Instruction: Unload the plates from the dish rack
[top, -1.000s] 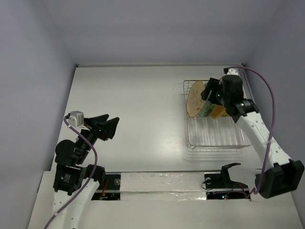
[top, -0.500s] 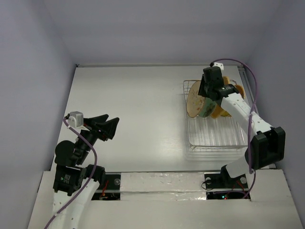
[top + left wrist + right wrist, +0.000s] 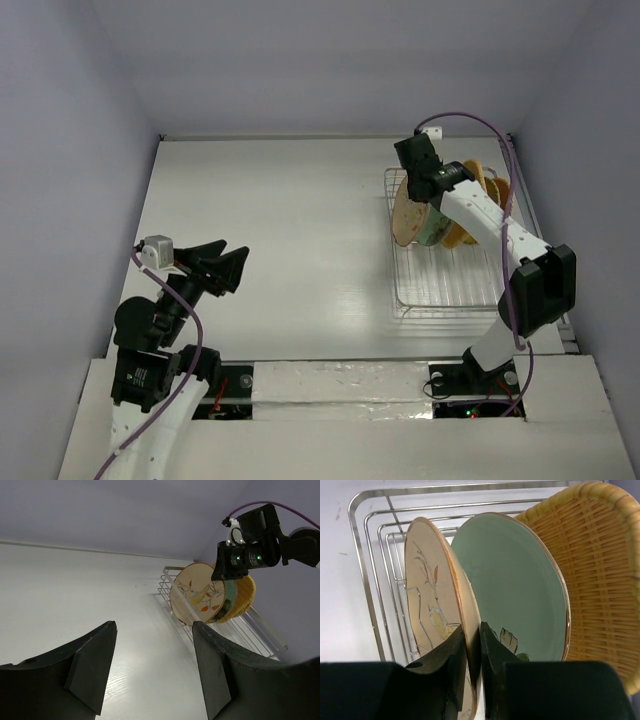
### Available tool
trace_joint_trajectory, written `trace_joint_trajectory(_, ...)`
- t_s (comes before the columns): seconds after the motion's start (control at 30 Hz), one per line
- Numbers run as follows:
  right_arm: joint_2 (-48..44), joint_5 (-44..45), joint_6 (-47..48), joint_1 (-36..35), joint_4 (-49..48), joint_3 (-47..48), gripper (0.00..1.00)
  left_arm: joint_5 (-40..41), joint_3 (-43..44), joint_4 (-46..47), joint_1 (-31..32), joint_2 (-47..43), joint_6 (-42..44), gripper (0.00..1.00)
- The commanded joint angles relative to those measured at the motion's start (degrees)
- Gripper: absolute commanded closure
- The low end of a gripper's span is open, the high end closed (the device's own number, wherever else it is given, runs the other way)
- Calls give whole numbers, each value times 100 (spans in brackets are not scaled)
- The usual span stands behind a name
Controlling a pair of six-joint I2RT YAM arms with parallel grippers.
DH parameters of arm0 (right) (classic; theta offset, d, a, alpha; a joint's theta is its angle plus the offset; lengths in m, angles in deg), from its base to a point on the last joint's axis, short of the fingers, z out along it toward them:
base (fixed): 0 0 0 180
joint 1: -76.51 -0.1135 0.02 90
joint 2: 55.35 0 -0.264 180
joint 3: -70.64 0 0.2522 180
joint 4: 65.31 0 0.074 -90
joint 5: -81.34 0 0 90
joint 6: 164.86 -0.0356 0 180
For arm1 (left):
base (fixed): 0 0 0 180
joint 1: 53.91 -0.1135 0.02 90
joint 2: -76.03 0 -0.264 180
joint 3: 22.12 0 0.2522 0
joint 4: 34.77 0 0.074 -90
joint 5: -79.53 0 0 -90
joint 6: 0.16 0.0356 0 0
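gripping the cream plate [image 3: 431, 602] by its rim, right end effector [image 3: 472, 632].

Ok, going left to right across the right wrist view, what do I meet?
dish rack left wire edge → cream floral plate → pale green plate → orange woven plate, the plates standing on edge, one behind the other.

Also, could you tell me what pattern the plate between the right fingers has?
Cream plate with orange and yellow leaf sprigs, best seen in the left wrist view.
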Motion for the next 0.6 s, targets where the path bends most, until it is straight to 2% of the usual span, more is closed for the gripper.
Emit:
trace_joint_trajectory(0.0,-125,794,168,-266,27,751,100,35,20,207,33,-50,-16,41)
trace_joint_trajectory(0.17,-151,1410,423,-486,265,1234,100,52,29,207,33,-41,-25,41)
trace_joint_trajectory(0.37,-616,1429,389,-539,370,1595,100,70,20,198,33,-41,-34,41)
trace_joint_trajectory(0.47,-898,1219,187,-539,432,1674,100,61,20,198,33,-33,-25,41)
trace_joint_trajectory(0.57,-1398,473,-24,-592,117,1508,100,70,20,216,33,-24,-34,42)
